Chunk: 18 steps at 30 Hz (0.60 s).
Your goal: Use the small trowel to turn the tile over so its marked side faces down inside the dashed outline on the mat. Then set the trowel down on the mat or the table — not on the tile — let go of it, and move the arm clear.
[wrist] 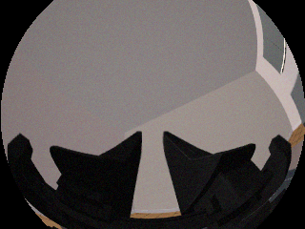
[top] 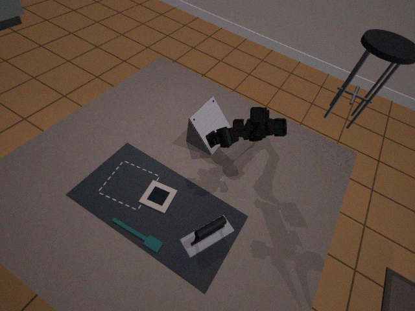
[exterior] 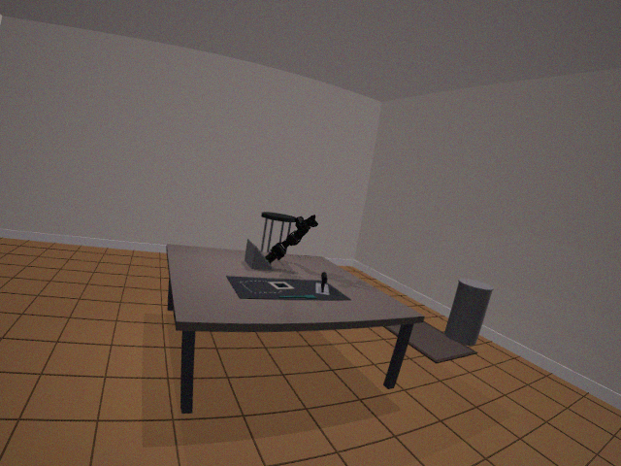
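Note:
The pale tile lies flat on the dark mat, its dark square mark facing up. It overlaps the right side of the dashed outline and is mostly outside it. The small trowel, with a black handle and pale flat blade, rests on the mat right of the tile, handle up. My gripper is raised high, away from both. Its fingers stand partly apart with nothing between them. The wrist view shows walls and ceiling, not the tile or trowel.
A teal spatula-like tool lies along the mat's near edge. A wedge-shaped block with a sloping pale face stands on the table beside the arm, behind the mat.

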Tool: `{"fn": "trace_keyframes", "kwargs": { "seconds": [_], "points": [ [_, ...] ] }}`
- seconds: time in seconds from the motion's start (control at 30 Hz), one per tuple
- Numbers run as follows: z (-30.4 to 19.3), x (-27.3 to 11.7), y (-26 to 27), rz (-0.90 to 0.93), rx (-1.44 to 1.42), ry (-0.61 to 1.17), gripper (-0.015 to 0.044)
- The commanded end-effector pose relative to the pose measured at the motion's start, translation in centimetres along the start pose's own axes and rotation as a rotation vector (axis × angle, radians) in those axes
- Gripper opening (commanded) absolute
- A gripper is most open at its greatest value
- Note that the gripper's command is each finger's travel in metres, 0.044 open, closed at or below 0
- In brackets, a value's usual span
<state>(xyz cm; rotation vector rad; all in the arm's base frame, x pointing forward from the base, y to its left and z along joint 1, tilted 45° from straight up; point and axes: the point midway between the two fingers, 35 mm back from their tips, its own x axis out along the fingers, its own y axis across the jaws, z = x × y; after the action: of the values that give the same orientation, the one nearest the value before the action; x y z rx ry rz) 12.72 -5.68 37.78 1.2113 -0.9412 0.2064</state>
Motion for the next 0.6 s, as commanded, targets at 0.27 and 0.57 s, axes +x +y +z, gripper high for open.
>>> {"fn": "trace_keyframes", "kwargs": {
  "seconds": [0.27, 0.57],
  "points": [
    [0.00, 0.00, 0.00, 0.000, 0.000, 0.000, 0.0000],
    [0.00, 0.00, 0.00, 0.000, 0.000, 0.000, 0.0000]
  ]
}}
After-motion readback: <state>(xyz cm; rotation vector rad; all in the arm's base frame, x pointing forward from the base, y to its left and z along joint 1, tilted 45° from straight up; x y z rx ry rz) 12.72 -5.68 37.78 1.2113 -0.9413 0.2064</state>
